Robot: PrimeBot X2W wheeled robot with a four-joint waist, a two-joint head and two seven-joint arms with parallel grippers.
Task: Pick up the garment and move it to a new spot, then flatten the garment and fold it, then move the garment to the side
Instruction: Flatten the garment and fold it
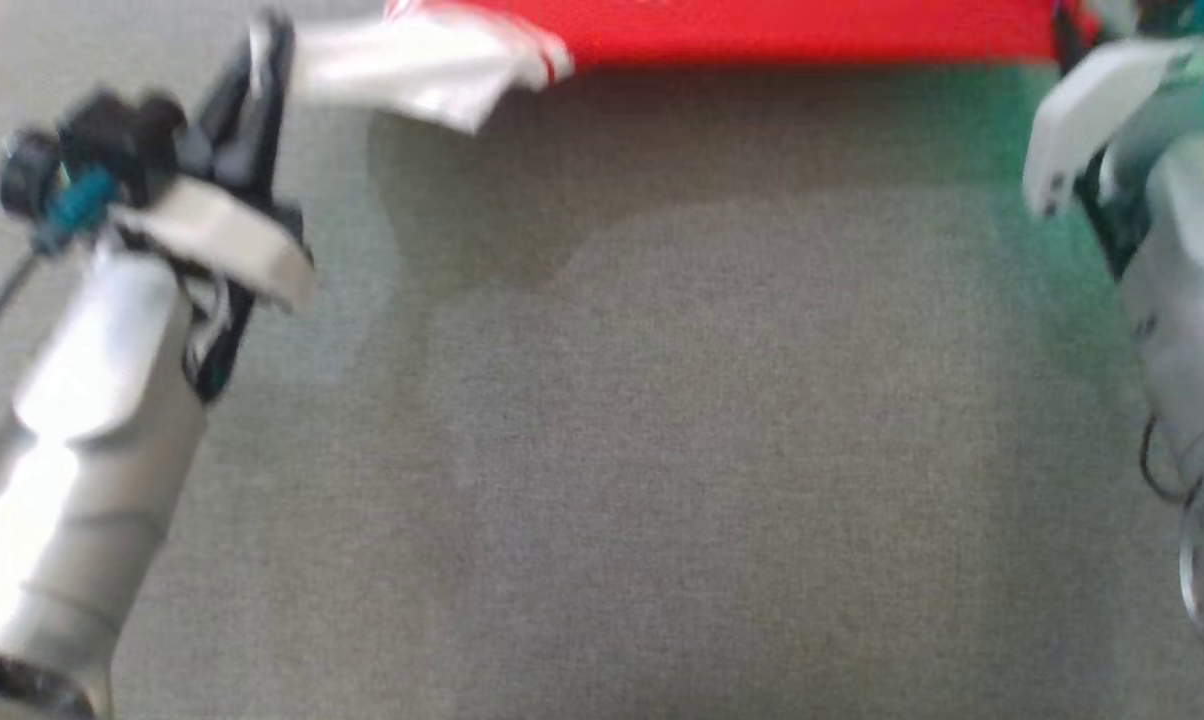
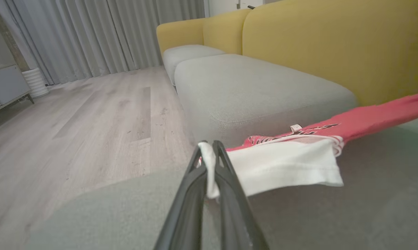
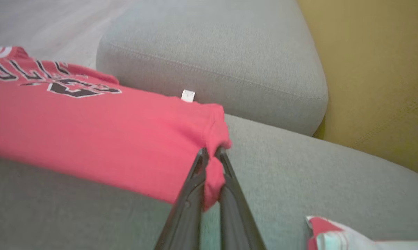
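The garment (image 3: 91, 132), a red jersey with black lettering and a white sleeve (image 2: 285, 166), hung stretched above the grey sofa cushion (image 1: 662, 450). The left gripper (image 2: 209, 149) was clamped on the sleeve and the right gripper (image 3: 211, 154) on a red corner. The head view's top edge cut most of it off, and the lettering was unreadable.

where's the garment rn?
Top of the head view: the garment hangs stretched above the cushion, white end in the left end effector, red end in the right end effector.
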